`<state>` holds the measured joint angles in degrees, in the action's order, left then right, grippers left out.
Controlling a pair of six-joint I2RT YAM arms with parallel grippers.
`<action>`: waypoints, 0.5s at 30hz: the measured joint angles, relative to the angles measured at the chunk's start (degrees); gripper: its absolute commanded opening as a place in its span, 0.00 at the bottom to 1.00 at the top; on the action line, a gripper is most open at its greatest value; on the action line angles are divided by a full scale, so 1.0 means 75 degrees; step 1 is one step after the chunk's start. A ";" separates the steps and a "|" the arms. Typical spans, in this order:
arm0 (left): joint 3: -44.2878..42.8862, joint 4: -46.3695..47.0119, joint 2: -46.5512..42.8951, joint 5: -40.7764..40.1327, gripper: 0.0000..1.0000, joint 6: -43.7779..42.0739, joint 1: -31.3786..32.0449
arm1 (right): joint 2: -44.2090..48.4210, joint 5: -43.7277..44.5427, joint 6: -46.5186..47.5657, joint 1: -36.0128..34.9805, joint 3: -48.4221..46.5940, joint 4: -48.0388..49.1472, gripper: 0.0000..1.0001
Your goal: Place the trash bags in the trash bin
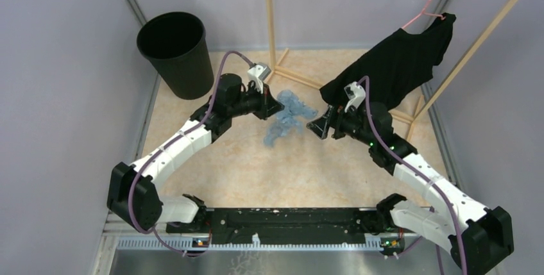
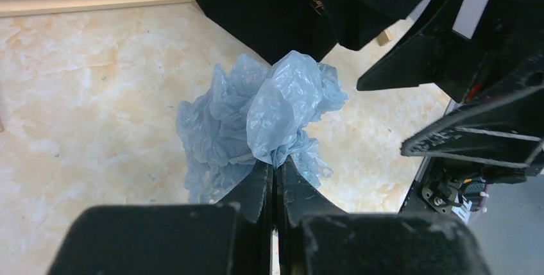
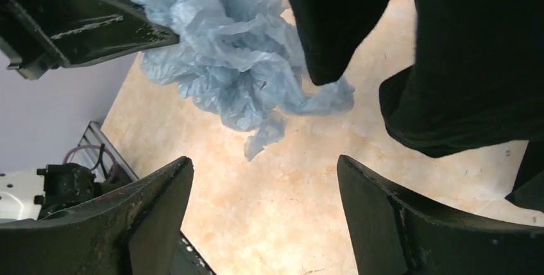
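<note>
Pale blue plastic bag point(image 1: 289, 116), thin wrinkly translucent film, sits bunched in a wad between the two grippers, over the beige marbled tabletop point(image 1: 256, 172). Can't tell if its lower end touches the surface. Left gripper point(image 1: 277, 106) is clenched on the bag's left side; in the left wrist view its fingers point(image 2: 256, 191) are pressed together with film pinched at the tips. Right gripper point(image 1: 313, 127) has its jaws spread wide and grasps nothing; the bag is just ahead of it, not between the fingers. Round black plastic bin point(image 1: 176, 54), tapered, stands upright at far left, well apart from the bag. Black T-shirt point(image 1: 398, 63) hangs on a pink hanger point(image 1: 420, 6) from the wooden clothes rack point(image 1: 271, 18), its hem near the right gripper.
</note>
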<state>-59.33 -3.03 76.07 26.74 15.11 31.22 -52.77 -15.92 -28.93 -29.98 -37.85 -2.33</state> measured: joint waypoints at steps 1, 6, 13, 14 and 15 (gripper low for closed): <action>0.0064 0.0044 -0.0076 0.0020 0.00 -0.0003 0.0000 | 0.0000 0.0035 0.0026 0.0003 0.0012 0.0015 0.75; 0.0221 0.0303 -0.0265 0.0399 0.00 -0.0009 0.0009 | -0.0003 -0.0070 -0.0181 0.0125 0.0449 0.0487 0.82; 0.0289 0.0583 -0.0280 0.0947 0.00 -0.0006 0.0128 | -0.0213 -0.0460 -0.0731 0.0501 0.0702 0.1343 0.68; 0.0289 0.0595 -0.0280 0.1011 0.00 -0.0006 0.0146 | -0.0224 -0.0501 -0.0784 0.0519 0.0723 0.1445 0.62; 0.0289 0.0618 -0.0280 0.1102 0.00 -0.0009 0.0157 | -0.0224 -0.0536 -0.0845 0.0516 0.0758 0.1585 0.56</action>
<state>-57.17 1.61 73.97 35.00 15.05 32.40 -54.46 -19.94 -35.27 -26.11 -32.16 9.56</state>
